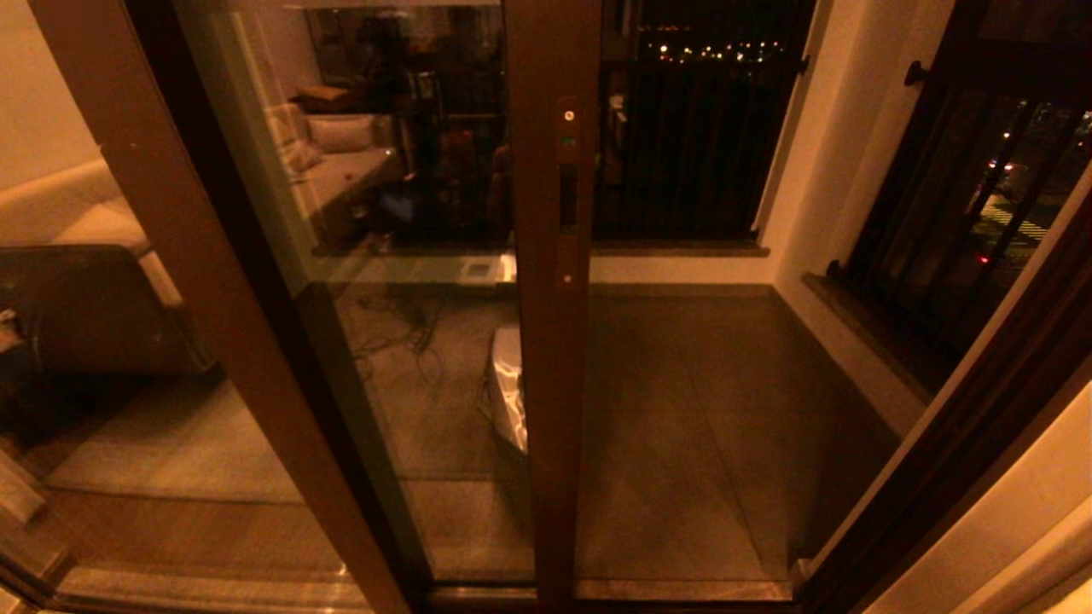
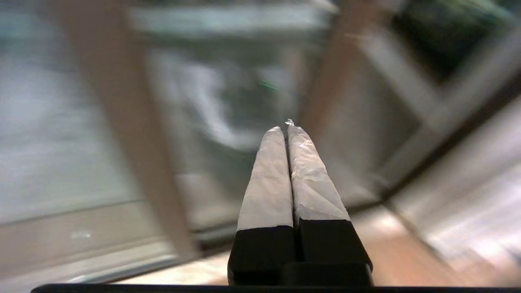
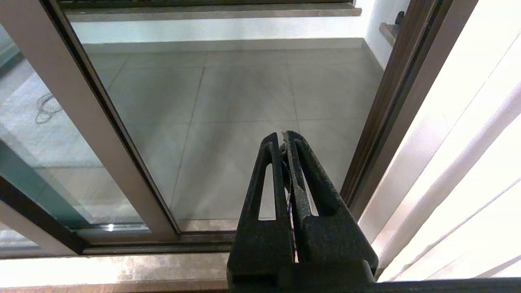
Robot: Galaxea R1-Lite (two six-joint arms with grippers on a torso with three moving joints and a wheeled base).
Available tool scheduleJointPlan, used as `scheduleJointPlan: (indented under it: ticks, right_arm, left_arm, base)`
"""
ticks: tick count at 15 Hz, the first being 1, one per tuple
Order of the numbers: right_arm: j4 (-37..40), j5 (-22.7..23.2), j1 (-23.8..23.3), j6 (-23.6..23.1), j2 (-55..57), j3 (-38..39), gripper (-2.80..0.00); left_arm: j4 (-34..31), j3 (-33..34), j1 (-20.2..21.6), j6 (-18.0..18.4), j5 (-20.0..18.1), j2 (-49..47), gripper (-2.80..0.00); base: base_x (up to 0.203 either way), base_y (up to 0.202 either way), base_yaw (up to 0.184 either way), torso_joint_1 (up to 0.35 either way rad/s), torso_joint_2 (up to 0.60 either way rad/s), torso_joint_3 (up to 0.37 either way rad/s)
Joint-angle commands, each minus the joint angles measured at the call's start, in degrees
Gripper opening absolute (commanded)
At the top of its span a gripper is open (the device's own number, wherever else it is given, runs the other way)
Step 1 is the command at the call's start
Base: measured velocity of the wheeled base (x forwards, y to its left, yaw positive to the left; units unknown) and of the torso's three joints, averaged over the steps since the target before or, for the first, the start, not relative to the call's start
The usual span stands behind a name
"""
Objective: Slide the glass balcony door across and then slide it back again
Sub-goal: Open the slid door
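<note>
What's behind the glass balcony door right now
Behind the glass balcony door lies tiled balcony floor, a low white wall and a black railing. Reflections of a sofa cover much of the pane, so anything close behind it cannot be told.

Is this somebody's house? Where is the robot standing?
Probably a flat at night, at the doorway to a balcony. The glass balcony door opens onto a tiled balcony floor, a sofa stands to the left, and city lights glow beyond the railing.

No readable text, label, brand, number or sign shows in any view.
</note>
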State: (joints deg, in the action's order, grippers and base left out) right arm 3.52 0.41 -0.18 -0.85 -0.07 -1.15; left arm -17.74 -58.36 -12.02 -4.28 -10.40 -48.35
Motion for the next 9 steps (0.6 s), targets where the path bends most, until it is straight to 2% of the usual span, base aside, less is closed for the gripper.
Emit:
scheduleJointPlan:
  ticks: [1, 3, 6, 7, 9]
  right_arm:
    - [0.00, 0.02, 0.01, -0.03, 0.07, 0.00, -2.80]
    - [0.00, 0.02, 0.01, -0.03, 0.07, 0.00, -2.80]
    - [0.00, 0.02, 0.01, -0.03, 0.07, 0.00, -2.80]
    - [0.00, 0.02, 0.01, -0.03, 0.07, 0.00, -2.80]
    - [-0.09, 0.19, 0.01, -0.55, 0.07, 0.09, -2.80]
  left_arm:
    - [-2.73, -8.94, -9.58, -1.04, 0.13, -11.56, -2.80]
    - [-7.48, -18.57, -17.41, -2.53, 0.57, -21.00, -2.80]
    - [-9.45, -26.30, -24.14, -3.40, 4.54, -33.02, -2.80]
    - [-7.67, -27.27, -25.64, -3.50, 5.70, -35.96, -2.80]
    - [1.23, -28.07, -26.73, -3.58, 8.87, -42.85, -2.80]
  base:
    - [0.000, 0.000, 0.000, 0.000, 0.00, 0.000]
    - [0.000, 0.000, 0.000, 0.000, 0.00, 0.000]
    - [0.000, 0.000, 0.000, 0.000, 0.00, 0.000]
    - [0.000, 0.000, 0.000, 0.000, 0.00, 0.000]
    - [0.000, 0.000, 0.000, 0.000, 0.00, 0.000]
